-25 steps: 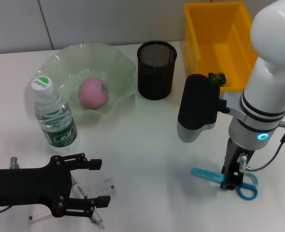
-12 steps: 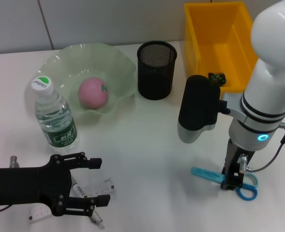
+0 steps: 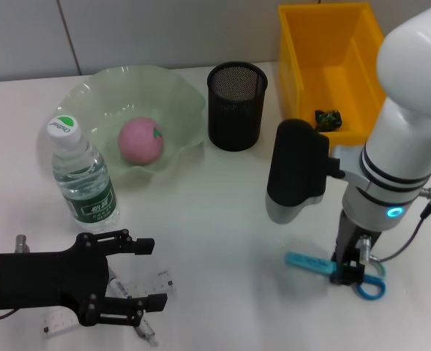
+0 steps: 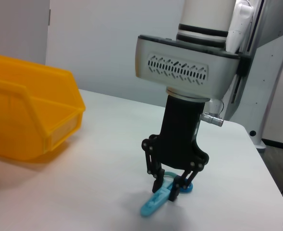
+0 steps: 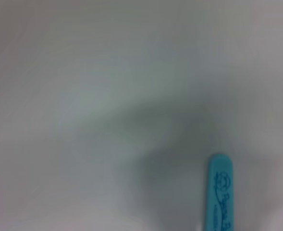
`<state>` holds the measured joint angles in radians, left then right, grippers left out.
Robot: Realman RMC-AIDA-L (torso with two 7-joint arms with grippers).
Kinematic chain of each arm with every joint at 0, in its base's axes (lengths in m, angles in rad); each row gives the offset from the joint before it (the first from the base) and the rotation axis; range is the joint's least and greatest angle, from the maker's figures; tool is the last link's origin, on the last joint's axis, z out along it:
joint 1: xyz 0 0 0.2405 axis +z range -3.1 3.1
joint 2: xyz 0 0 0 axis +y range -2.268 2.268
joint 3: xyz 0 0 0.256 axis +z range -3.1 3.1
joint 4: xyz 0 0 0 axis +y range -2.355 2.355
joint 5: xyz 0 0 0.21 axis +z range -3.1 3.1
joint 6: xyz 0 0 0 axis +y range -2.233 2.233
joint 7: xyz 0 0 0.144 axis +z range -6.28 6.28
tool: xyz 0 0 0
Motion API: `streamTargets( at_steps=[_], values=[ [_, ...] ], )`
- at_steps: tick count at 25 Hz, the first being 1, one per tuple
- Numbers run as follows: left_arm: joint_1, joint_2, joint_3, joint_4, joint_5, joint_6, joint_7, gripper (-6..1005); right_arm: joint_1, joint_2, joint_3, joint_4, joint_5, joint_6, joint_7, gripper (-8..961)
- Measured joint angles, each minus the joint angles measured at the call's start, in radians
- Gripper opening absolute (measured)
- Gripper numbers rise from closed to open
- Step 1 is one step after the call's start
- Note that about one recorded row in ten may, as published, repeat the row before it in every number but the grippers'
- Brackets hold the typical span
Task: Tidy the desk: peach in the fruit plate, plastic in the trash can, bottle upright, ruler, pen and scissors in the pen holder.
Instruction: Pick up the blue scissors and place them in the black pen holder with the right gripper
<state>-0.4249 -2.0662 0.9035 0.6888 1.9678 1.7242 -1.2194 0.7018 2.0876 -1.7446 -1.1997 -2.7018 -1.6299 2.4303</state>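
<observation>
Right gripper [image 3: 346, 272] clamped down on blue scissors [image 3: 312, 262] lying flat on the white table [image 3: 222, 205] near the yellow bin [image 3: 325, 44]; left gripper [image 3: 138, 281] spread open, empty, over ruler [image 3: 145, 281].

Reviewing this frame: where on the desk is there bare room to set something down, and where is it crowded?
Bare table runs between the bottle and the right tool, in front of the pen holder. Crowded: the near left, where the open left tool hovers over the ruler, and around the scissors, which the right tool grips.
</observation>
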Motion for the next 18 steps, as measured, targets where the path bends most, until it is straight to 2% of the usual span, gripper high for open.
streamTargets(
  at_steps=[18],
  values=[
    [0.004, 0.000, -0.003, 0.000, -0.013, 0.002, 0.000, 862, -0.004, -0.005, 0.125, -0.088, 0.025, -0.002, -0.026, 223]
  ],
)
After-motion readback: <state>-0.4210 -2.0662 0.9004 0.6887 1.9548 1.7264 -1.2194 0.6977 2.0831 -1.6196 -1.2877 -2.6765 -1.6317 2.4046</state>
